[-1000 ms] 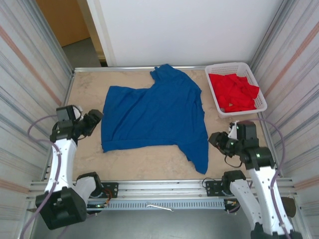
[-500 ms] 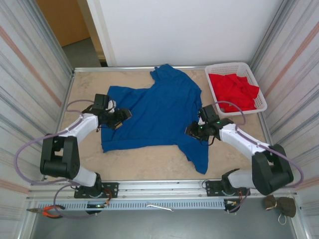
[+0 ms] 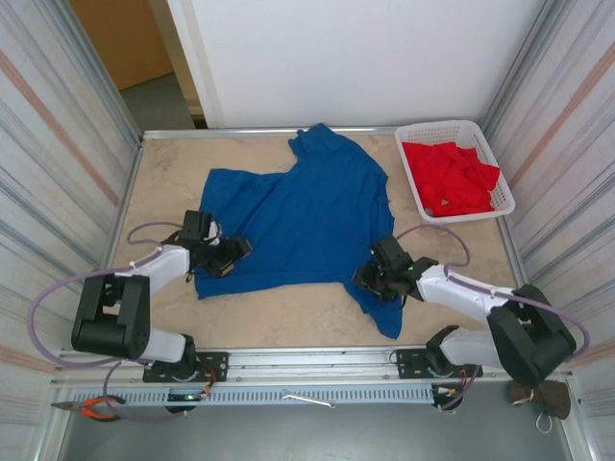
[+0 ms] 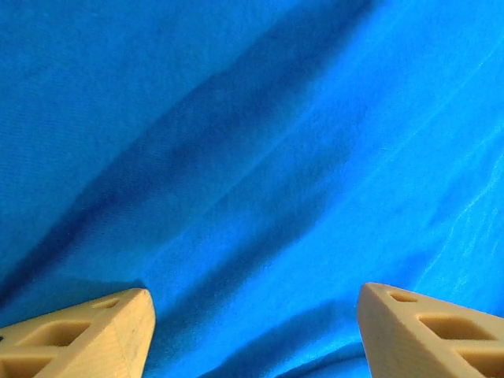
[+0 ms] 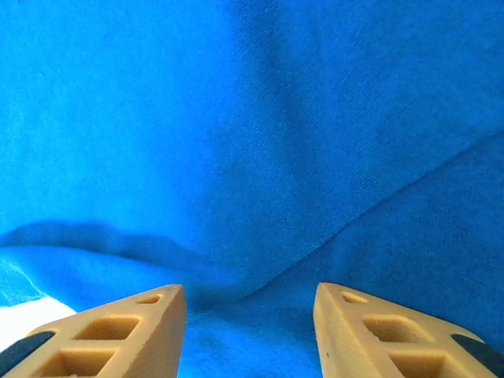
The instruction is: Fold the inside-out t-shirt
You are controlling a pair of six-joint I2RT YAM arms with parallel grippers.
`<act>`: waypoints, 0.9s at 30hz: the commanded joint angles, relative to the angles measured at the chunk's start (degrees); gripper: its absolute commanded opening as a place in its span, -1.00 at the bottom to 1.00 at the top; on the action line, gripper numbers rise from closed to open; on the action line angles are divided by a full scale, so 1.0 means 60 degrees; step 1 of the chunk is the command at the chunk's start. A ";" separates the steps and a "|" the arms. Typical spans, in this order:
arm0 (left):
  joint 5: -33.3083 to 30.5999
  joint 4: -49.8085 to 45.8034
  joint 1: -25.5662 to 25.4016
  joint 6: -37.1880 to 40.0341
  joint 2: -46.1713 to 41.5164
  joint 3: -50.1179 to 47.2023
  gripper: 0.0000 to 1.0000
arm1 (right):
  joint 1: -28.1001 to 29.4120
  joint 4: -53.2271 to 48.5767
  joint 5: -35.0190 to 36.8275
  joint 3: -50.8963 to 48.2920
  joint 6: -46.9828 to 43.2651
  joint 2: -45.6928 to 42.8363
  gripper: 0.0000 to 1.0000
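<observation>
The inside-out t-shirt (image 3: 298, 216) is royal blue and lies spread on the tan table, one sleeve pointing to the back and a flap trailing toward the front right. My left gripper (image 3: 233, 254) is low over the shirt's front left part, jaws open, with wrinkled blue cloth (image 4: 260, 197) right beneath its tan fingertips (image 4: 102, 331). My right gripper (image 3: 370, 279) is down at the shirt's front right flap, open, its fingertips (image 5: 370, 331) straddling a fold ridge in the cloth (image 5: 260, 197). Nothing is pinched between either pair of fingers.
A white basket (image 3: 495, 206) of red garments stands at the back right corner. Corrugated walls close in the table on both sides. Bare tabletop (image 3: 279, 317) runs along the front, with a metal rail (image 3: 307, 360) at the near edge.
Both arms swung from beside the shirt onto it, then pulled toward the front. The right gripper's jaws have widened. The shirt's front edge has shifted slightly.
</observation>
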 commanded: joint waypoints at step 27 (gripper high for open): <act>-0.0914 -0.3682 0.2688 0.3795 0.5746 0.9273 0.02 | -0.2269 -0.0843 -0.1636 0.3575 -0.3066 0.2182 -0.17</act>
